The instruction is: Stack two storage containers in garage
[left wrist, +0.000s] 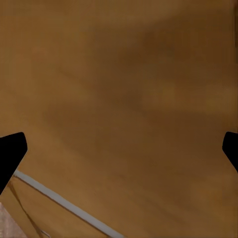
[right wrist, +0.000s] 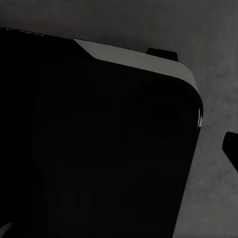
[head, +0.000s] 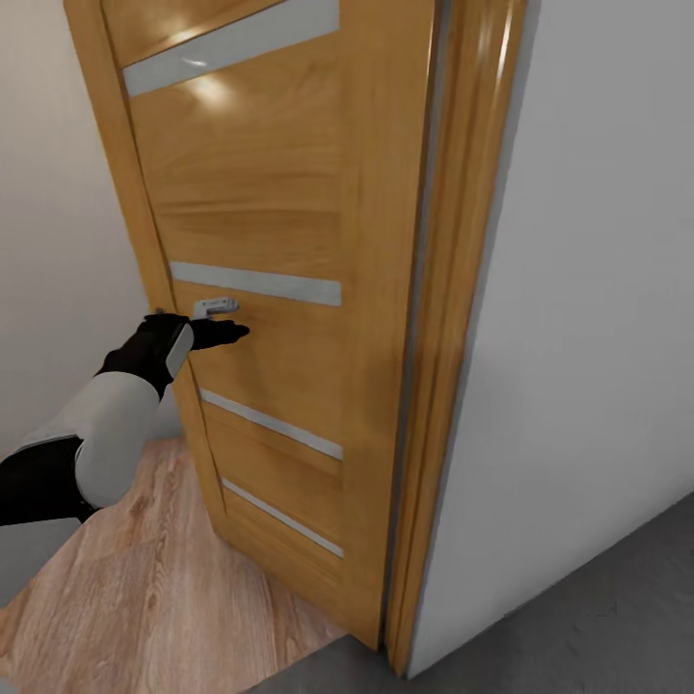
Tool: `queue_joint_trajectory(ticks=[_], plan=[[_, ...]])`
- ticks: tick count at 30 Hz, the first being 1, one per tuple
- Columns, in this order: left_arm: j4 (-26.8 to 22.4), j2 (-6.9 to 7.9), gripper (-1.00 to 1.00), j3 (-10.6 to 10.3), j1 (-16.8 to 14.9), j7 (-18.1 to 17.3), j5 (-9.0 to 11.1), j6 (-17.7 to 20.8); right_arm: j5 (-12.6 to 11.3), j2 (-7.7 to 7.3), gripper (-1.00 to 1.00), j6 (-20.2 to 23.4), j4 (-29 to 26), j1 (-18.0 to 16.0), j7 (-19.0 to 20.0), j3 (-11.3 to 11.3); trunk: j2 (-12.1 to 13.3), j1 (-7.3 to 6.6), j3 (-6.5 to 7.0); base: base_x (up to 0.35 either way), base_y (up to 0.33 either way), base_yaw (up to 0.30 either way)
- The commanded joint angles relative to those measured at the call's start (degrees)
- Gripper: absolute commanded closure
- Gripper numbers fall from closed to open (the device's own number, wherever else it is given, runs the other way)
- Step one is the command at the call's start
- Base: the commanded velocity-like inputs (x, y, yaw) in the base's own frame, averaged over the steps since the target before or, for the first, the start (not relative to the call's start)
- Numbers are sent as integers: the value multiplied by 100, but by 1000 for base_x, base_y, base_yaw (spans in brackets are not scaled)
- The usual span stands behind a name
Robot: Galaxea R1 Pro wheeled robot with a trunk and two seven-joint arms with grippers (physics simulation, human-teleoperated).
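Left gripper (head: 231, 333) at mid-left of frame, fingers spread wide and empty, tips nearly touching the wooden door (head: 280, 241) just under its handle (head: 216, 307). Right fingers: can't tell. No bins in sight (grey floor (head: 598, 617) lower right). Risk: push lands near the door edge, fingers slip off, arm jams against the frame.

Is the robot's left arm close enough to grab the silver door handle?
Probably yes. The left gripper sits just under the silver handle on the wooden door, with nothing between them, and its fingers are spread open.
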Motion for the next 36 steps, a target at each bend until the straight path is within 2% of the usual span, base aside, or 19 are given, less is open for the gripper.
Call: queue_joint_trajectory(ticks=[1,10,21,36], plan=[[-6,-7,-100,43,1,-69,38,26,4,0,-100,2,0,-4,-9,28,-2,1,-7,16,132,-123],[-3,-10,-100,43,6,-75,37,-77,4,-2,-100,2,-1,-6,-10,28,-2,1,-7,-150,167,-57],[-5,-20,-100,43,18,-64,37,-163,4,-6,-100,2,0,-6,-2,28,-2,1,-7,-152,25,-94],[53,-26,-100,43,12,-20,13,-172,4,-17,-100,2,0,-6,-1,28,-2,1,-7,228,123,-4]])
